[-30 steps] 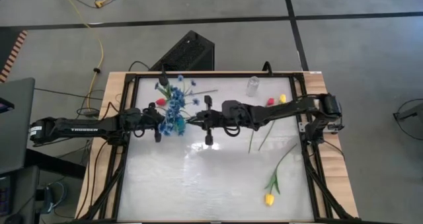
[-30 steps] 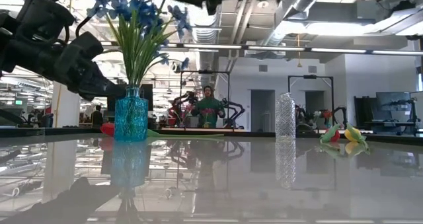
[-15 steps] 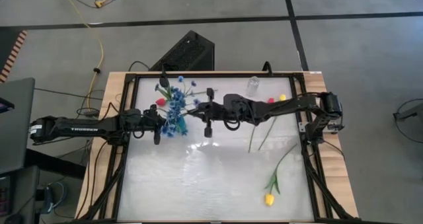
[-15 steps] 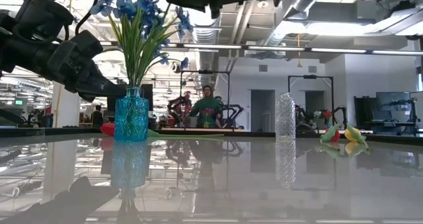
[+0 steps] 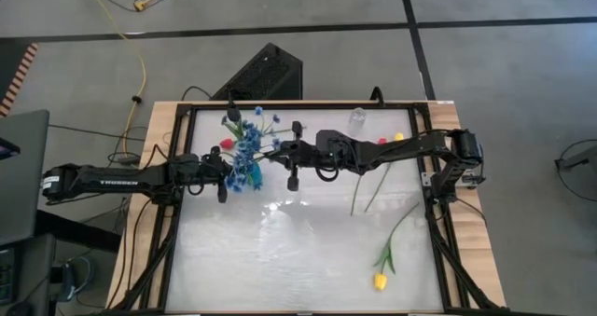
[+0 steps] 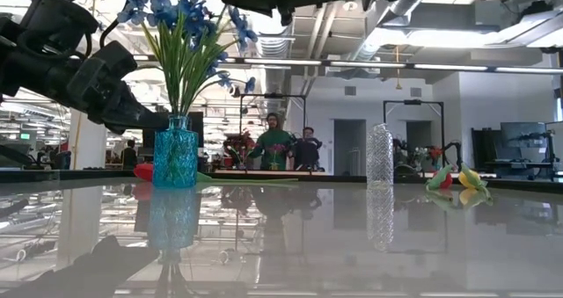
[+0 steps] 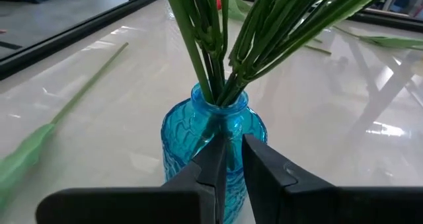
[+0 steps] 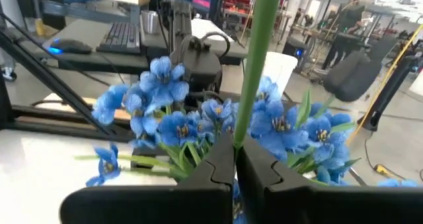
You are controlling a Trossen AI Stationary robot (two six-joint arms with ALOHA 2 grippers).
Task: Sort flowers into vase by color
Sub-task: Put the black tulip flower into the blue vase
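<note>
Blue flowers (image 6: 180, 17) stand upright in the blue vase (image 6: 175, 158), their thin green stems (image 7: 225, 45) fanning upward from its neck. The left end effector (image 7: 228, 159) is closed beside the vase's body. The right end effector (image 8: 235, 159), above the spray, is closed on one green stem (image 8: 254, 59) running vertically. A clear vase (image 6: 379, 156) stands apart, seemingly empty. Red and yellow tulips (image 6: 457, 178) lie flat on the worktop (image 6: 290, 236), and another yellow tulip (image 5: 381, 280) lies near its front.
</note>
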